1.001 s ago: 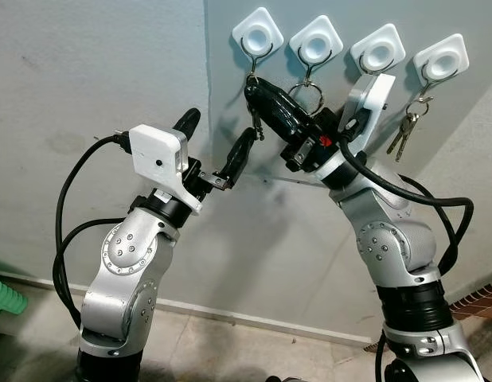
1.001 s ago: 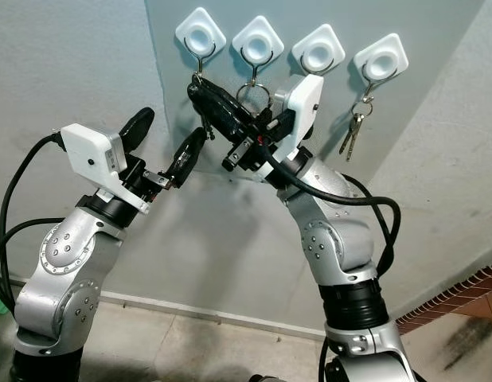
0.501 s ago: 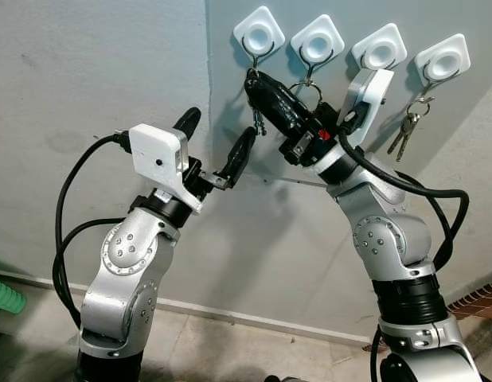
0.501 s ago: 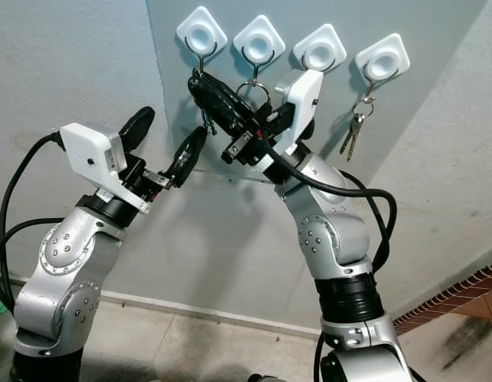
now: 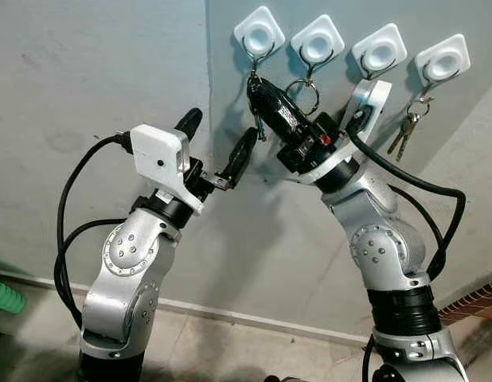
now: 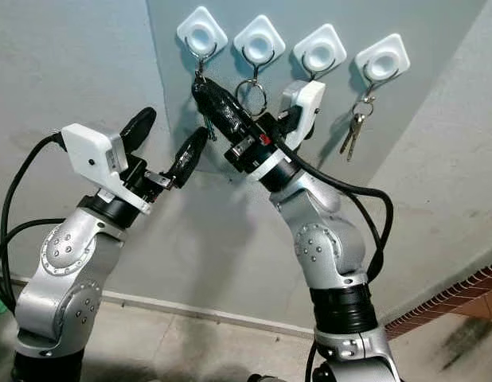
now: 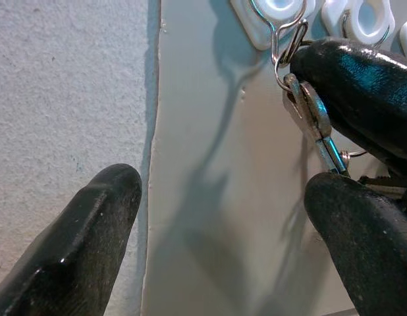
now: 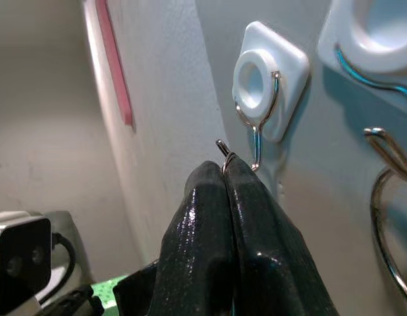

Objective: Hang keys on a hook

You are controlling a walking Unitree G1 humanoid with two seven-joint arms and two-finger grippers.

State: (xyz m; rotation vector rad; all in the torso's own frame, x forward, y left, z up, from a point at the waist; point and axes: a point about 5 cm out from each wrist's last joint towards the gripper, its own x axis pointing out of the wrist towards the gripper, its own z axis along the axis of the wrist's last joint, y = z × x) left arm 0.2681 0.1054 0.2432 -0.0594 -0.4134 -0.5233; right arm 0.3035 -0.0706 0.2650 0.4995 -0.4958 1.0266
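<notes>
Right gripper (image 5: pixel 254 86) pinches the keys (image 7: pixel 313 122) just at six o'clock below the first hook (image 5: pixel 255 57), ring at its tip, so hanging is underway and letting go comes next, while the left gripper (image 5: pixel 216 141) hovers spread at eight o'clock

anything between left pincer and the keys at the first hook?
Nothing: the open left pincer's right fingertip is right at the keys' lower end, seen in the left wrist view.
</notes>
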